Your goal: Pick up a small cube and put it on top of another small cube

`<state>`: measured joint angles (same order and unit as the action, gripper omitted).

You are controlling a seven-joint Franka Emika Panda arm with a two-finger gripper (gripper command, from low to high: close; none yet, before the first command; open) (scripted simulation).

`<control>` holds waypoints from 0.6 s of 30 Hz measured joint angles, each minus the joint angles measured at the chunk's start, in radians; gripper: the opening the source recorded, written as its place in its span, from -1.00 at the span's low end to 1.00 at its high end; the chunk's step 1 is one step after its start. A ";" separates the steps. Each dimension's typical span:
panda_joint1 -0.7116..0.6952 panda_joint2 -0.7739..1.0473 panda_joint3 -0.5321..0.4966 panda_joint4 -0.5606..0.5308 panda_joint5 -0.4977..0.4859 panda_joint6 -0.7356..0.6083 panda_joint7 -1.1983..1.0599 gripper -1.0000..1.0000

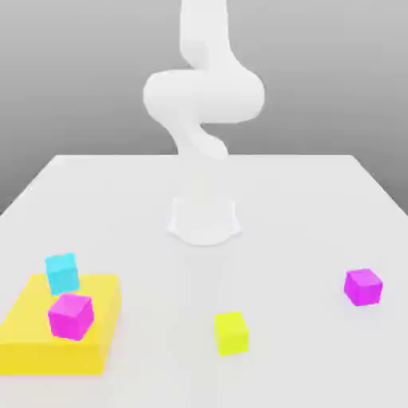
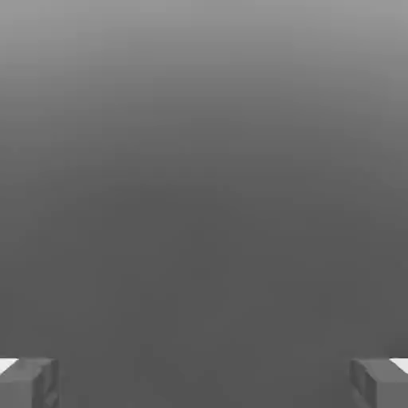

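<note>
altogether, two magenta cubes [image 1: 72, 316], one cyan cube [image 1: 62, 274], one yellow-green cube [image 1: 231, 333]

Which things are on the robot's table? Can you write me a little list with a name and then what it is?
robot: one white arm
gripper: open, nothing between its fingers
yellow-green cube: on the table, not stacked
big yellow block: at the exterior view's left
cyan cube: by the big block's far edge
magenta cubes: one over the big block, one at the exterior view's right
stacking job: not done
</note>
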<state>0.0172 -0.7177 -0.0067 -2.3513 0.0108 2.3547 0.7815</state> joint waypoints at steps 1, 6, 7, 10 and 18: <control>0.008 0.040 -0.003 -0.024 0.005 0.026 -0.009 0.00; 0.045 0.233 -0.010 -0.138 0.028 0.151 -0.050 0.00; 0.051 0.269 -0.010 -0.160 0.032 0.175 -0.058 0.00; 0.068 0.379 -0.008 -0.225 0.041 0.247 -0.078 0.00; 0.097 0.668 0.010 -0.400 0.026 0.438 -0.105 0.00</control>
<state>0.1141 -0.0495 0.0037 -2.7514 0.0367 2.7929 0.6767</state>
